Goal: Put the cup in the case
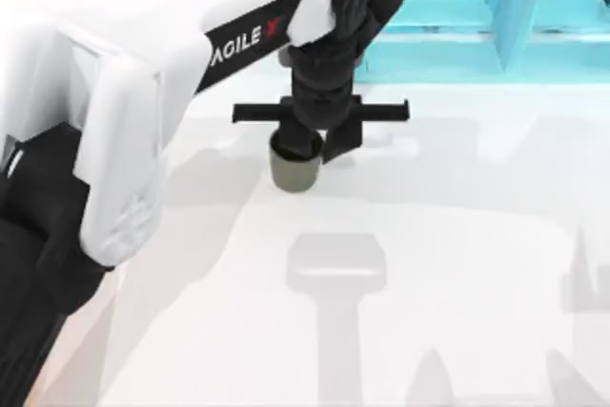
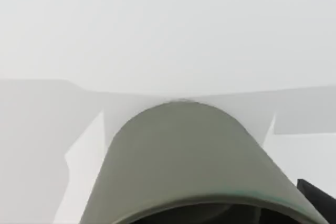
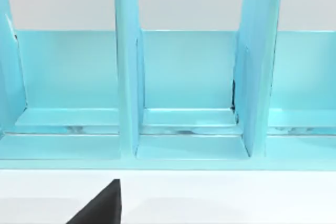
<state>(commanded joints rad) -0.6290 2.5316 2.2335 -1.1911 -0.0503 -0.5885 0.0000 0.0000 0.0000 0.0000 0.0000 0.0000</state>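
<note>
The cup [image 1: 294, 171] is standing upright on the white desk [image 1: 457, 264], a little toward twelve o'clock and left of the top view's middle. The left gripper [image 1: 315, 145] is hanging straight over it, its dark fingers [image 1: 341, 143] reaching down at the cup's rim; one finger is sitting at the rim's three o'clock side, the other seems to be dipping inside the mouth. They are looking narrow about the cup's wall, but whether they are actually gripping it I cannot tell. In the left wrist view the cup [image 2: 184, 161] is looming close, olive-grey side and darker mouth, with a black finger tip [image 2: 317, 198] beside its rim. The case [image 1: 477, 16], light blue with upright dividers, is standing at the desk's twelve o'clock edge, toward one o'clock from the cup and apart from it. The right wrist view is facing the case [image 3: 184, 77] and its open compartments, with a black finger tip [image 3: 102, 205] over the desk.
</note>
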